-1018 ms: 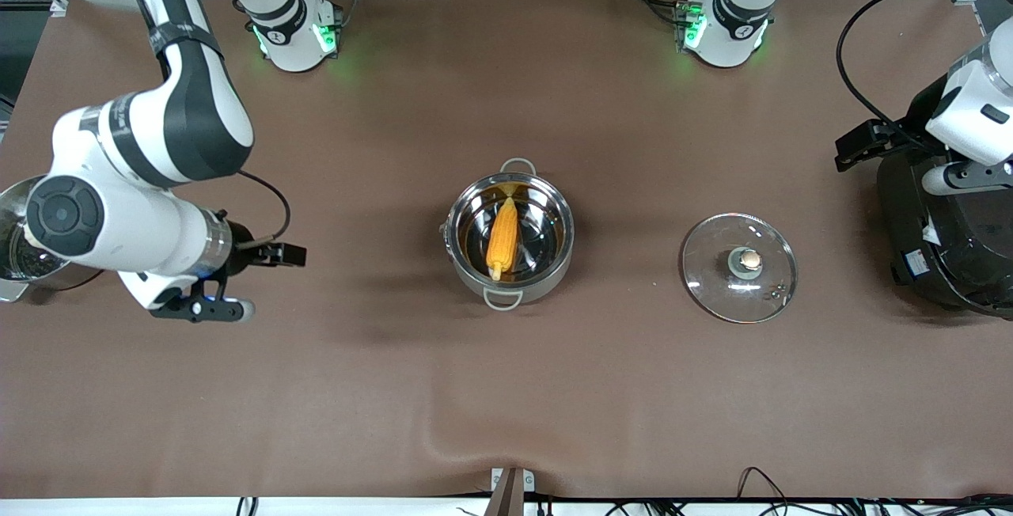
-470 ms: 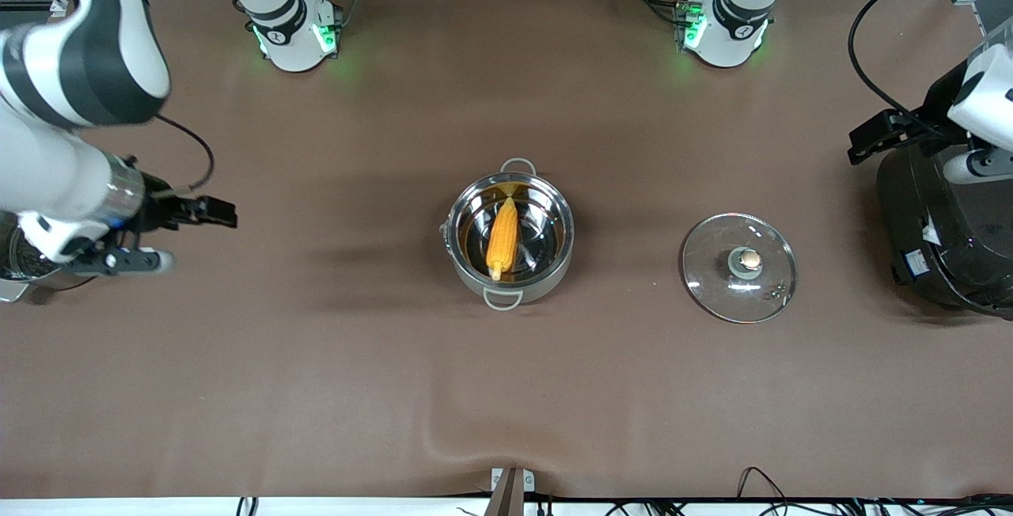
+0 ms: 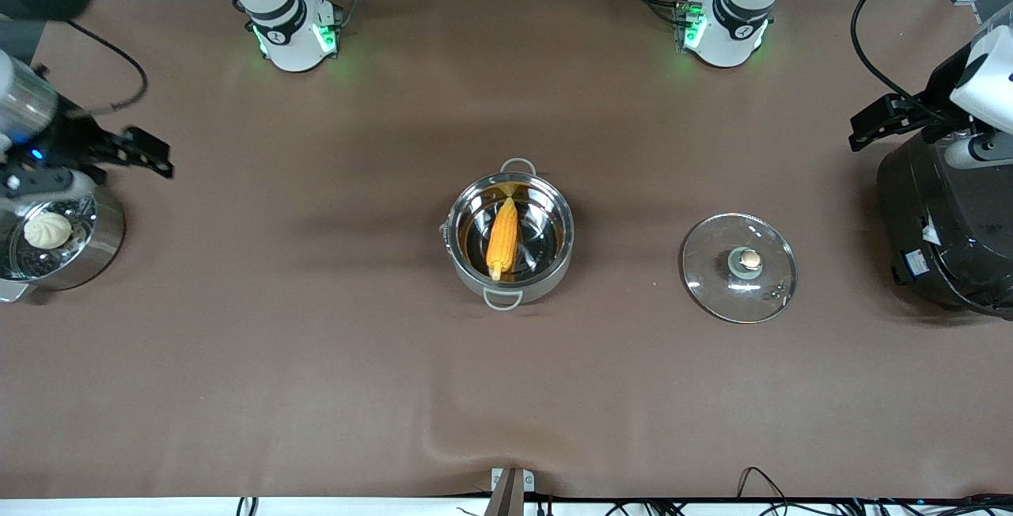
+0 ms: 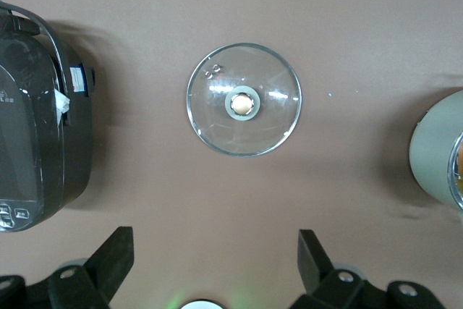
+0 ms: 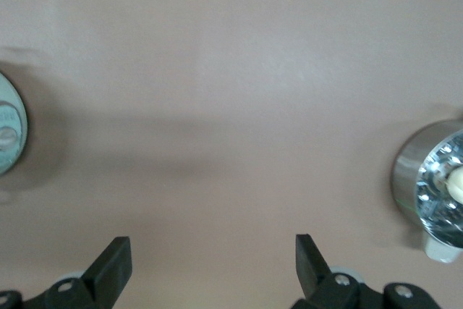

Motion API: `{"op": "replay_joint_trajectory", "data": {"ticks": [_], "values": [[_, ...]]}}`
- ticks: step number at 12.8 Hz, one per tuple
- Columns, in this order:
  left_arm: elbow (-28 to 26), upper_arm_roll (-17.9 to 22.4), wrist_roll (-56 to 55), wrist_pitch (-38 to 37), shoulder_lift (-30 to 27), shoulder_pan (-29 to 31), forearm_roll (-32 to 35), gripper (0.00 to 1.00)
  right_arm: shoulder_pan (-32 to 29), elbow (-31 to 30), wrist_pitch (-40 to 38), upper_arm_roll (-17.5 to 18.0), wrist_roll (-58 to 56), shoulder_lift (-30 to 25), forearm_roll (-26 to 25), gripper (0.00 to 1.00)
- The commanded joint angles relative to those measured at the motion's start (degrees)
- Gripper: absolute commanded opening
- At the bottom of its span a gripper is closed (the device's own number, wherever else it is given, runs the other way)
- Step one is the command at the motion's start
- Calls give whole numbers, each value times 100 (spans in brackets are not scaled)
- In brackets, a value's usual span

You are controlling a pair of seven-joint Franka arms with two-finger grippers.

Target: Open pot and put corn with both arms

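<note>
The steel pot [image 3: 546, 267] stands uncovered at the table's middle. The yellow-orange corn [image 3: 502, 237] lies inside it. The glass lid [image 3: 739, 294] with its copper knob [image 3: 749, 261] lies flat on the table beside the pot, toward the left arm's end. It also shows in the left wrist view [image 4: 244, 135]. My left gripper [image 4: 215, 247] is open and empty, raised over the black cooker [image 3: 946, 231]. My right gripper [image 5: 213, 251] is open and empty, high over the right arm's end of the table, by the steamer pot [image 3: 99, 243].
The steamer pot holds a white bun [image 3: 47, 229] and shows in the right wrist view [image 5: 409, 171]. The black cooker fills the left arm's end and shows in the left wrist view [image 4: 40, 128]. The brown cloth has a ridge [image 3: 443, 429] near the front edge.
My right arm has swung away from the pot toward its end of the table and risen, uncovering the steamer pot and bun. My left arm has shifted slightly. Pot, corn and lid have not moved.
</note>
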Motion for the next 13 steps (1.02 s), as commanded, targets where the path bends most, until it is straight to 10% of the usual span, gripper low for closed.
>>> {"op": "replay_joint_trajectory", "data": {"ticks": [1, 13], "values": [[76, -63, 98, -189, -45, 72, 7, 100, -331, -46, -256, 132, -184, -180, -84, 100], [252, -54, 80, -294, 17, 10, 24, 100, -515, 122, -372, 123, -422, -180, -40, 100]]}}
